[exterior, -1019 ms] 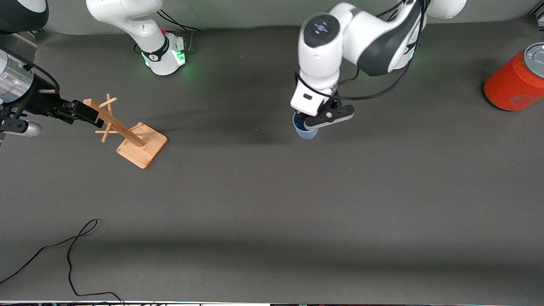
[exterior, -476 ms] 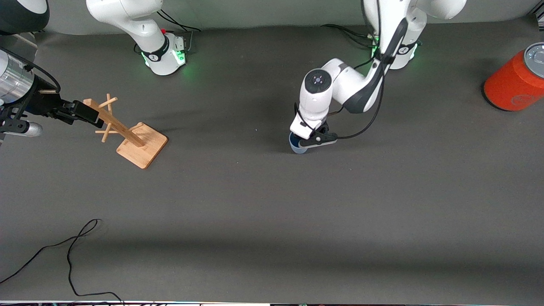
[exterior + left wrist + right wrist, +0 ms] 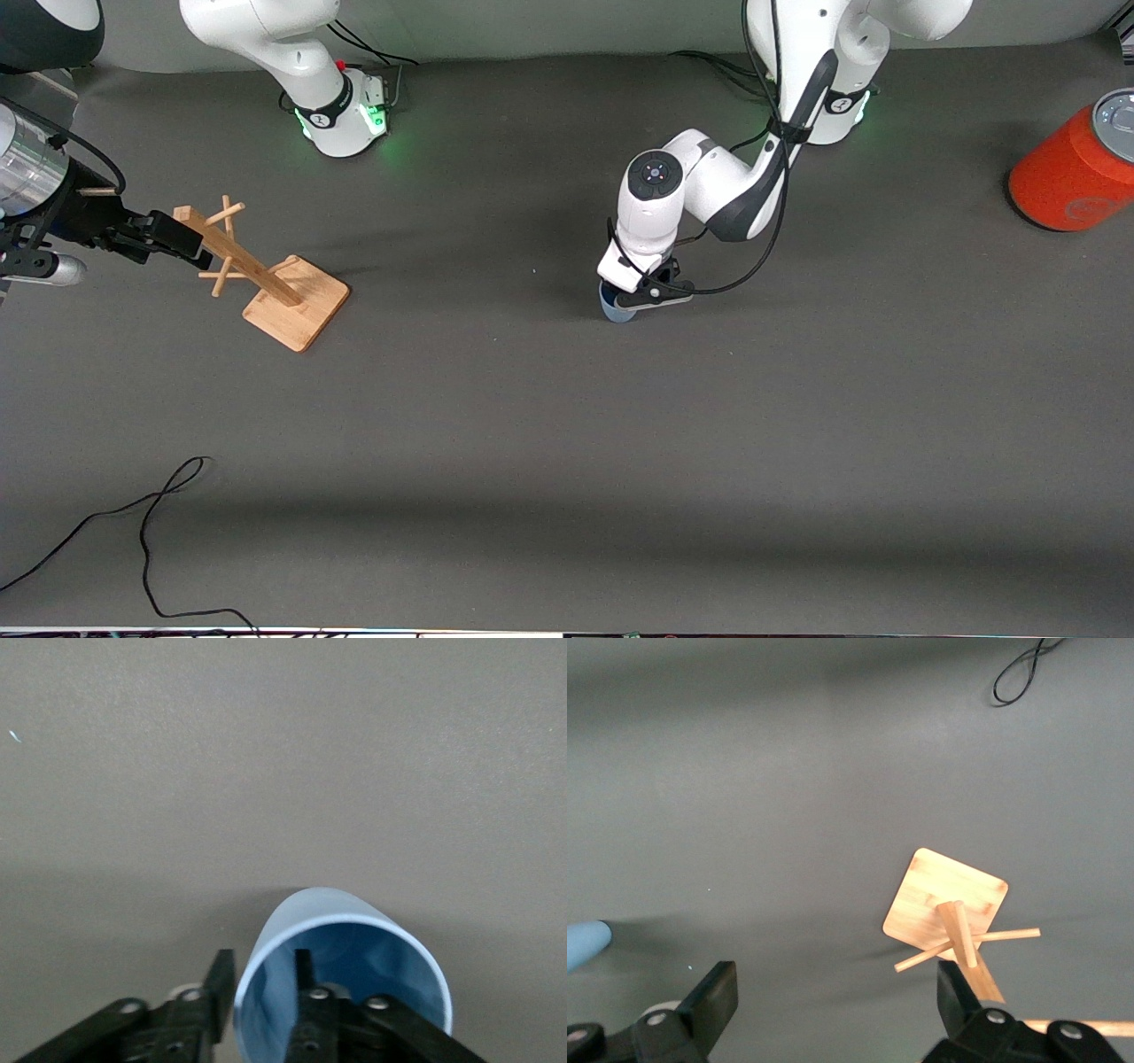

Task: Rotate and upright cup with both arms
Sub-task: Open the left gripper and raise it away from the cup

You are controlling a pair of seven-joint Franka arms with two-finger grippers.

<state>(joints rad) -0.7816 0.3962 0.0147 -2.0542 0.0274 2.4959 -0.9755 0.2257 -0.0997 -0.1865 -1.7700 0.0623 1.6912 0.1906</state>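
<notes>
The cup [image 3: 615, 310] stands mouth up on the tabletop [image 3: 567, 425], near the middle between the two arms' ends and somewhat closer to the left arm's base. From the left wrist view I see its pale blue rim and the darker blue inside, with the cup [image 3: 341, 979] upright on the grey surface.

My left claw [image 3: 640, 295] is down at the cup's rim. In the left wrist view the left claw [image 3: 264, 997] straddles the cup wall: one finger sits inside the mouth and the other just outside it. There is a sliver of gap beside the outer finger, as the claw is opening and has let go of the wall.

My right claw [image 3: 182, 237] waits over the right arm's end of the tabletop, above a wooden mug rack [image 3: 275, 283]. In the right wrist view its fingers [image 3: 713, 997] are spread wide with nothing between them, and the rack [image 3: 948, 912] shows below, a square base with a post and crossed pegs.

An orange-red cylinder with a grey lid [image 3: 1076, 164] stands at the left arm's end of the tabletop, well apart from the cup. A black cable [image 3: 151, 523] lies loose on the tabletop, nearer to the front camera than the rack.
</notes>
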